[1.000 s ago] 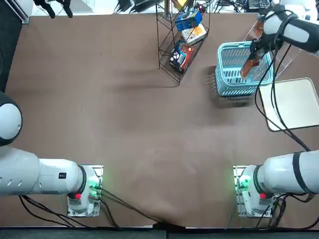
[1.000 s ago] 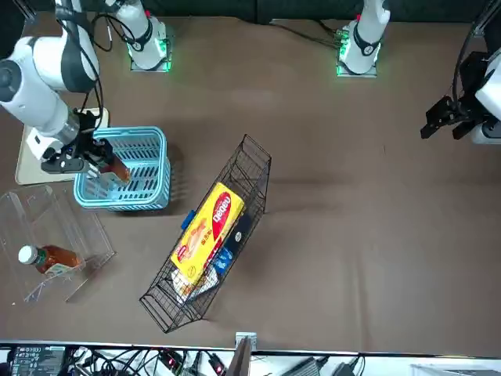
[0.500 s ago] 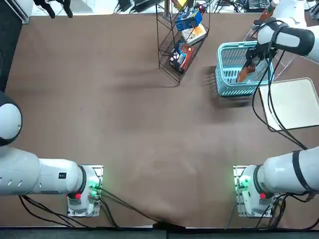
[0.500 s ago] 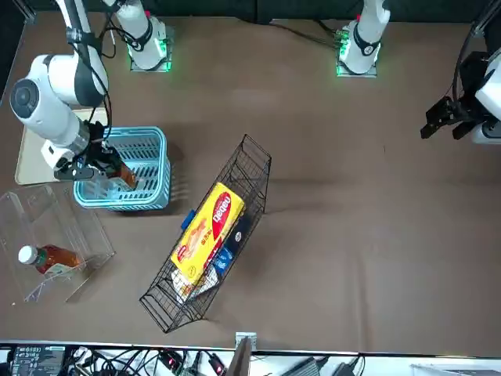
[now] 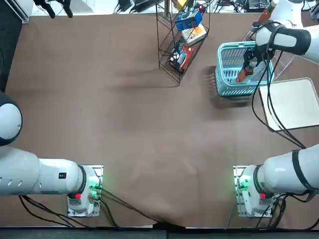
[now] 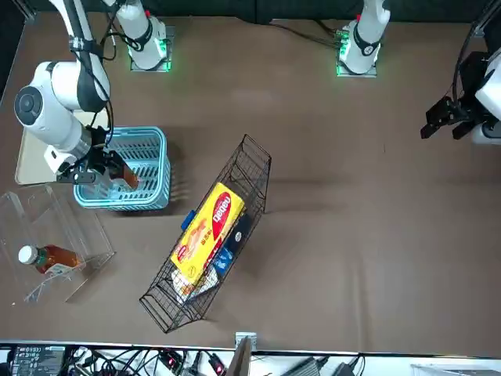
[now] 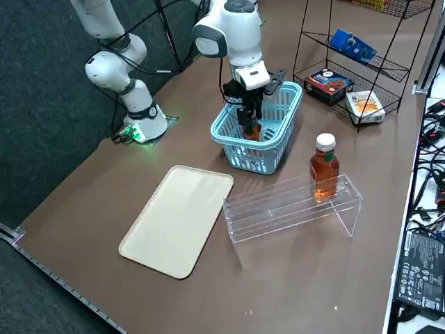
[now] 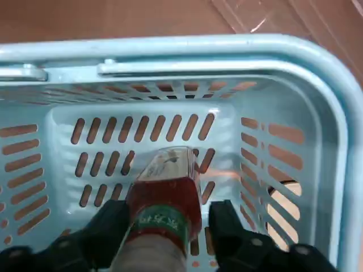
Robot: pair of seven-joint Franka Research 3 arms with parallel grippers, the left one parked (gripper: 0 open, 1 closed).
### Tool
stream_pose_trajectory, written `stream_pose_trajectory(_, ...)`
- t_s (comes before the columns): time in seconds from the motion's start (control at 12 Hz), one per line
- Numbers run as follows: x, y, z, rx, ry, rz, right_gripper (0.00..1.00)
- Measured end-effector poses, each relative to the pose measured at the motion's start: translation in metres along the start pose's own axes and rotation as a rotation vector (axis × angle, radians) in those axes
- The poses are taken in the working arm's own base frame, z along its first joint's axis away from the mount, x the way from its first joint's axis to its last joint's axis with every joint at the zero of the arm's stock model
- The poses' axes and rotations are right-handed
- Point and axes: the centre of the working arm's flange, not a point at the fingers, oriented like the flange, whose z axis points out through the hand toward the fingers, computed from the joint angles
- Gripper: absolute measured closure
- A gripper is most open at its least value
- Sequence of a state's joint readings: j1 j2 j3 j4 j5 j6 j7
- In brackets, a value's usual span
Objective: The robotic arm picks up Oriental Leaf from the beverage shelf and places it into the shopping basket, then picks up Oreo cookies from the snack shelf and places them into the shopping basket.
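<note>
Right now my end effector (image 8: 164, 238) is open around the Oriental Leaf (image 8: 164, 195) — it lies slanted in the shopping basket (image 8: 317, 119), resting on the floor.

We see our right gripper (image 8: 164, 226) open around the bottle (image 8: 164, 195) inside the basket (image 7: 274, 142), between snack shelf (image 7: 361, 62) and beverage shelf (image 7: 292, 205).

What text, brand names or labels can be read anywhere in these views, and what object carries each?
Nothing reads for certain.
Yellow-and-red packet in the snack shelf: red lettering, too blurred.
Oriental Leaf between the open fingers of the right gripper inside the shopping basket: green label print, too blurred.
Oreo cookies: too small.
</note>
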State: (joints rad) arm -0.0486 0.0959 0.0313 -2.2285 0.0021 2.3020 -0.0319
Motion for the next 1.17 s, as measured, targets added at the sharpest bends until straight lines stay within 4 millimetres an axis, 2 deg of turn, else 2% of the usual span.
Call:
stream_pose_trajectory(0.08, 0.001, 0.0, -0.001, 0.0, 0.003, 0.001, 0.05)
stream_pose_trajectory(0.17, 0.002, 0.0, -0.004, 0.0, 0.008, 0.001, 0.0)
stream_pose_trajectory(0.33, 0.007, 0.001, -0.014, 0.0, 0.007, 0.002, 0.0)
stream_pose_trajectory(0.5, 0.014, 0.001, -0.033, 0.0, -0.016, 0.007, 0.0)
stream_pose_trajectory(0.67, 0.021, 0.002, -0.063, 0.0, -0.03, 0.009, 0.0)
stream_pose_trajectory(0.75, 0.024, 0.002, -0.098, 0.0, -0.036, 0.011, 0.0)
stream_pose_trajectory(1.17, 0.002, 0.001, -0.194, -0.003, -0.023, 0.01, 0.0)
